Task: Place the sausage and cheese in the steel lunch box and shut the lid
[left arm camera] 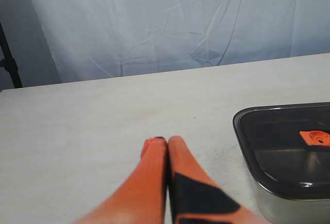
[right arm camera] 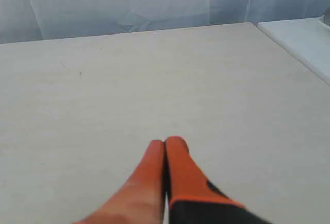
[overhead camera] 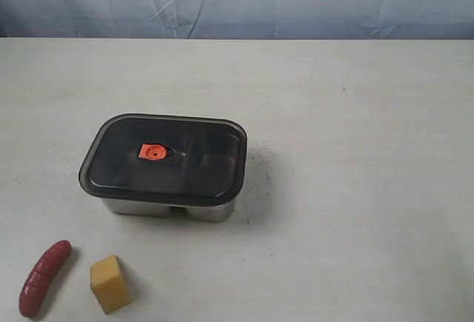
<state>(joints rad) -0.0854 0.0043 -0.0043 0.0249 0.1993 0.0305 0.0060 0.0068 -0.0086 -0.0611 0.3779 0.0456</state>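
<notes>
The steel lunch box [overhead camera: 169,209] stands left of the table's middle, covered by the dark translucent lid [overhead camera: 164,161] with its orange valve tab [overhead camera: 152,152]. In front of it, near the front left edge, lie the dark-red sausage [overhead camera: 44,277] and the yellow cheese wedge [overhead camera: 109,283], side by side and apart. Neither gripper shows in the exterior view. My left gripper [left arm camera: 167,140] is shut and empty over bare table, with the lidded lunch box [left arm camera: 289,208] off to one side. My right gripper [right arm camera: 165,141] is also shut, holding nothing.
A pale blue cloth backdrop [overhead camera: 237,0] hangs behind the white table [overhead camera: 355,189]. In the right wrist view the table's edge [right arm camera: 289,54] runs close by, with a second white surface [right arm camera: 304,36] beyond it.
</notes>
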